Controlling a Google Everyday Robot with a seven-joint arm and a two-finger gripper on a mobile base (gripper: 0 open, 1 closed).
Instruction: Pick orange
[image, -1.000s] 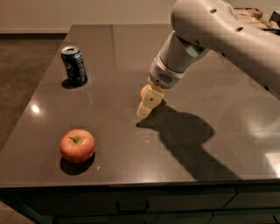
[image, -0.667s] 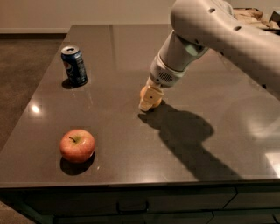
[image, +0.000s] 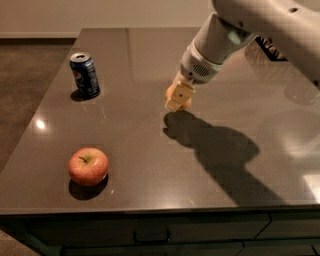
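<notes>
The orange (image: 186, 104) is a small yellow-orange fruit showing on both sides of my gripper's pale fingers, near the middle of the dark table (image: 135, 145). My gripper (image: 176, 101) reaches down from the upper right and is shut on the orange, holding it just above the tabletop, with its shadow on the surface right below. Most of the orange is hidden behind the fingers.
A red-and-yellow apple (image: 88, 166) with a stem sits near the table's front left. A blue soda can (image: 84, 75) stands upright at the back left. The arm's large shadow falls across the right front. The table's front edge runs along the bottom.
The gripper has moved up and a little away from the front edge, with the orange between its fingers. The apple and the can have not moved.
</notes>
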